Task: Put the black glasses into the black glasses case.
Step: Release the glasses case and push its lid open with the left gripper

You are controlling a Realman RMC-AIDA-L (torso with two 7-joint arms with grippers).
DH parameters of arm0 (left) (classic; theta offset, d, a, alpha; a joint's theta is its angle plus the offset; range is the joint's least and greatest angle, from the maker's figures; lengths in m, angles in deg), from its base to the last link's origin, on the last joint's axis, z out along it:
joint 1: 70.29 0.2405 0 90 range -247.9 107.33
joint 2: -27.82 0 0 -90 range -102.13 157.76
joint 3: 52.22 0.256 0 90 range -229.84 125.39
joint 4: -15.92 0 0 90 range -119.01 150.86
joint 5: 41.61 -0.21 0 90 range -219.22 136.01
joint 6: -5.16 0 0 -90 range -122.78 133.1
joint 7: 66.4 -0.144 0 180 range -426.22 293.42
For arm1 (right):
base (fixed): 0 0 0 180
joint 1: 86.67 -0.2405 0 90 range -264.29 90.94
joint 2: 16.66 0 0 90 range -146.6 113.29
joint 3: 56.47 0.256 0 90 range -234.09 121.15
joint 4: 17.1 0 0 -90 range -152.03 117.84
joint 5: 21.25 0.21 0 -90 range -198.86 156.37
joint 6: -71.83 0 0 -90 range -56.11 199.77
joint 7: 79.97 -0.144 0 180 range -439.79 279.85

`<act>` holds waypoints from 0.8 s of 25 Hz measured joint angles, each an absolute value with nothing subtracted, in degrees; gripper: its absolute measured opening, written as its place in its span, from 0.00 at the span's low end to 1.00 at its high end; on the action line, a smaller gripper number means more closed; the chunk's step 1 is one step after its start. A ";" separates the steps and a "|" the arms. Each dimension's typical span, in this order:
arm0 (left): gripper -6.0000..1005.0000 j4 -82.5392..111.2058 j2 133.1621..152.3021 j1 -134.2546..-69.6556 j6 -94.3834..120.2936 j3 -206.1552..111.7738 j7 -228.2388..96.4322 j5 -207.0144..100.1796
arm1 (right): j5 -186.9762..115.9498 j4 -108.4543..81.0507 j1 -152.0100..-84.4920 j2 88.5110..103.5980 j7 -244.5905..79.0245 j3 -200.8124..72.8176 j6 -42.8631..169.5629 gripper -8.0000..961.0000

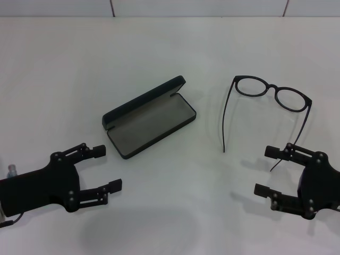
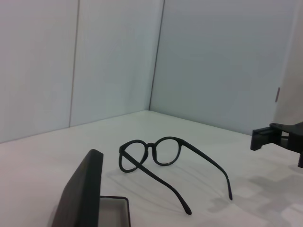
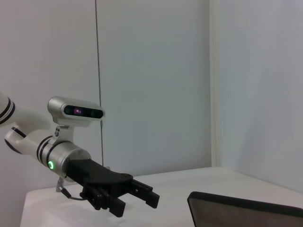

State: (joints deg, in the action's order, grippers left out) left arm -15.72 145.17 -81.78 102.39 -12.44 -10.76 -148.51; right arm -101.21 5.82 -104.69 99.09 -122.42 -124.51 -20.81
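The black glasses [image 1: 271, 93] lie on the white table at the right, temple arms unfolded and pointing toward me; they also show in the left wrist view [image 2: 156, 153]. The black glasses case [image 1: 149, 116] lies open in the middle, its grey lining up and its lid raised along the far side. Part of the case shows in the left wrist view [image 2: 83, 194] and in the right wrist view [image 3: 246, 213]. My left gripper [image 1: 106, 169] is open at the near left, short of the case. My right gripper [image 1: 268, 171] is open at the near right, beside a temple tip.
The white table [image 1: 170, 48] ends at pale walls behind. A small metal fitting of the left arm peeks out at the left edge. The left arm with its wrist camera [image 3: 78, 111] shows in the right wrist view.
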 joint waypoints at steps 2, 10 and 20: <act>0.88 -15.71 145.19 -81.75 102.48 -12.65 -10.77 -148.49 | -101.21 5.81 -104.70 99.10 -122.42 -124.50 -20.81 0.78; 0.87 -15.71 145.17 -81.71 102.76 -12.50 -10.57 -148.48 | -101.21 5.82 -104.83 99.10 -122.42 -124.22 -20.81 0.78; 0.88 -15.71 145.01 -81.89 104.20 -12.71 -9.26 -148.45 | -101.22 5.85 -104.92 99.10 -122.42 -124.23 -20.80 0.78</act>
